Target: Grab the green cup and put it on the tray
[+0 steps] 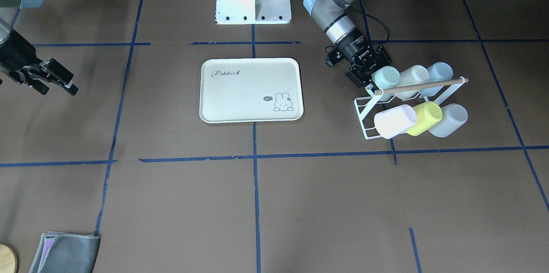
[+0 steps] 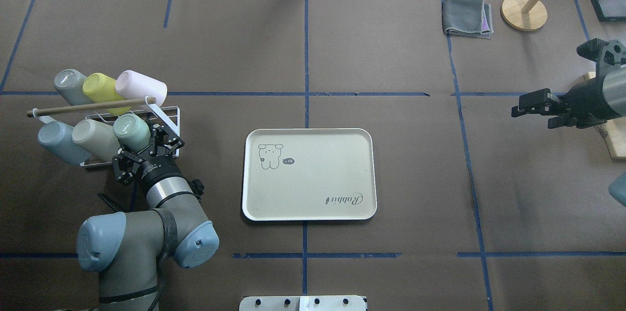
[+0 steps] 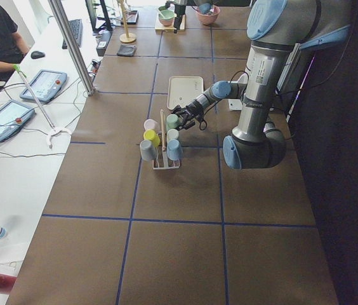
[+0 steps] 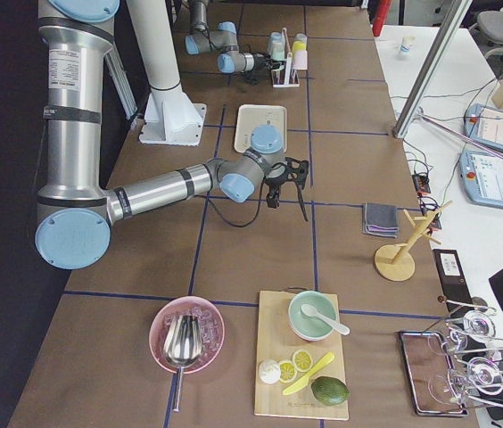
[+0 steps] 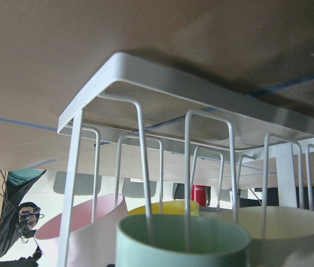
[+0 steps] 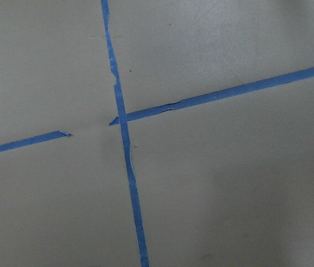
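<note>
The green cup point(image 1: 386, 77) hangs tilted on a white wire rack point(image 1: 364, 114), nearest the tray in the rack's robot-side row; it also shows in the overhead view point(image 2: 132, 131) and at the bottom of the left wrist view point(image 5: 182, 242). My left gripper point(image 1: 372, 73) is at the cup's closed end, with its fingers spread to either side; it looks open. The cream tray point(image 1: 251, 90) lies flat and bare at the table's middle. My right gripper point(image 1: 58, 84) hangs open and empty far to the other side, over bare table.
The rack also holds a pink cup point(image 1: 394, 120), a yellow-green cup point(image 1: 424, 117), a grey cup point(image 1: 448, 120), a cream cup point(image 1: 414, 76) and a pale blue cup point(image 1: 439, 73) under a wooden rod point(image 1: 420, 85). A grey cloth point(image 2: 467, 17) and a wooden stand point(image 2: 524, 11) sit far right.
</note>
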Controlling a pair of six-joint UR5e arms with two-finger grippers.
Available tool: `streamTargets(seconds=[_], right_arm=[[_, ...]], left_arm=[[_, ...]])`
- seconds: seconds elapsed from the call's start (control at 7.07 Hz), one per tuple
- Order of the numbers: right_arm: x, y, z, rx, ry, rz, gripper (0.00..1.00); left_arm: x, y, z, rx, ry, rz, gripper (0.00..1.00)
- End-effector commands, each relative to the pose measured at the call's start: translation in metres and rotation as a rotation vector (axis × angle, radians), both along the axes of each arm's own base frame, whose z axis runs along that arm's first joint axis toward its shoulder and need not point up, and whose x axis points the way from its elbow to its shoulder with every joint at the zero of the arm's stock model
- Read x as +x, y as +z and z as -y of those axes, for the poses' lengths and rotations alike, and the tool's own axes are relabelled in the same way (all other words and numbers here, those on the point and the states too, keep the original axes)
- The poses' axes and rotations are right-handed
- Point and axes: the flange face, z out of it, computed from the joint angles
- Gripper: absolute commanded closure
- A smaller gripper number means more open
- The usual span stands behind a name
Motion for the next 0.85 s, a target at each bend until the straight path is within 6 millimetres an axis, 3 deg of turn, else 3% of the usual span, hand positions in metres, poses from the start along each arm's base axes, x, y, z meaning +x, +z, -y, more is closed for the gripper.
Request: streamTargets(seconds=[0.0, 0.42, 0.71], right_arm=[[0.0, -0.002, -0.001, 0.003, 0.0, 0.002, 0.0], [0.0, -0.004, 0.0, 0.004, 0.001, 0.004, 0.0], [-0.001, -0.004, 0.0, 0.007, -0.002, 0.004, 0.0]], left_arm=[[-0.018, -0.029, 0.003, 0.017, -0.009, -0.061, 0.36], [-0.044, -0.059, 0.0, 0.041, -0.011, -0.136, 0.37], [-0.074, -0.097, -0.007, 0.066, -0.011, -0.237, 0.36]])
